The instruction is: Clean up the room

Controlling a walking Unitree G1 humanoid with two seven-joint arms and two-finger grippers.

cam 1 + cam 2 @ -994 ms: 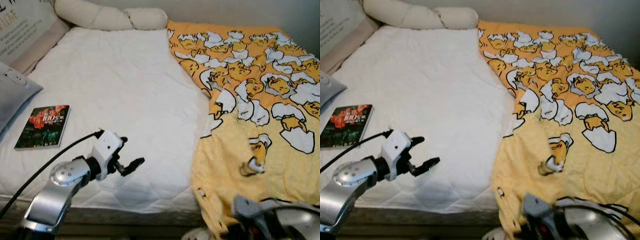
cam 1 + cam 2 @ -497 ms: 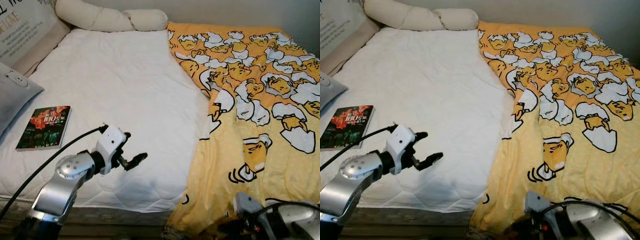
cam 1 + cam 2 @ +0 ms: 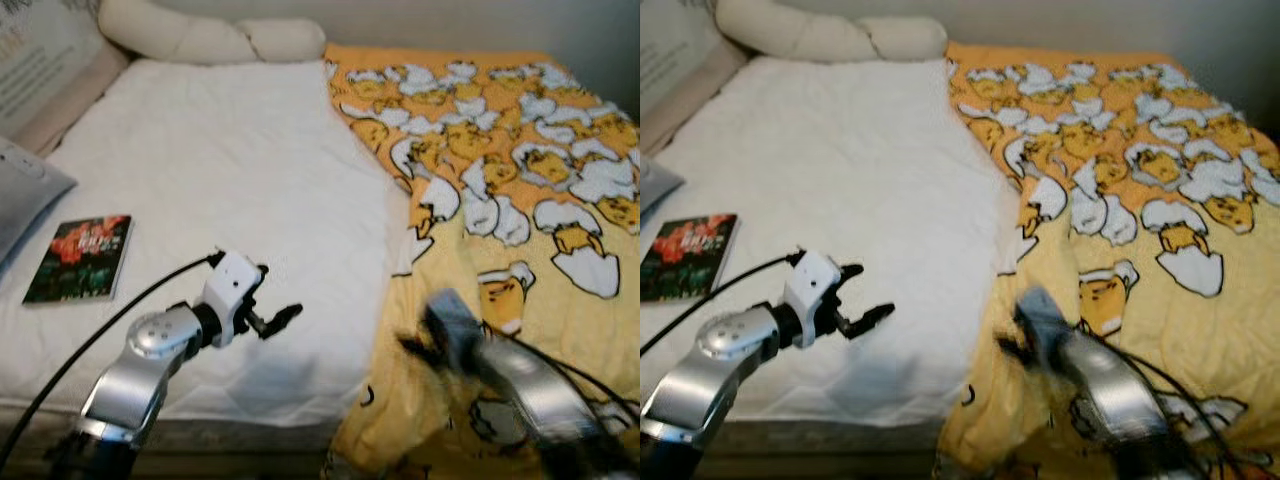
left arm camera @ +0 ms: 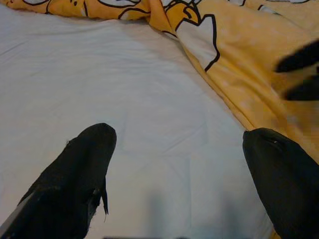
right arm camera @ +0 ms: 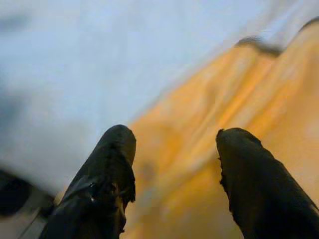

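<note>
A yellow-orange blanket printed with cartoon eggs covers the right half of the bed, and its lower part hangs over the front edge. My right gripper is open and holds nothing. It hovers, blurred by motion, over the blanket's left border where that meets the white sheet. My left gripper is open and holds nothing above the sheet near the front edge; its wrist view shows the sheet between its fingers. A book with a red and dark cover lies flat on the sheet at the left.
A cream bolster pillow lies along the head of the bed. A grey pillow and a printed cushion rest at the left side. The bed's front edge runs just below my left arm.
My right arm has swung up from the bottom right and leftward over the blanket's edge. The blanket's lower corner has dropped flatter over the bed front. My left gripper has edged right.
</note>
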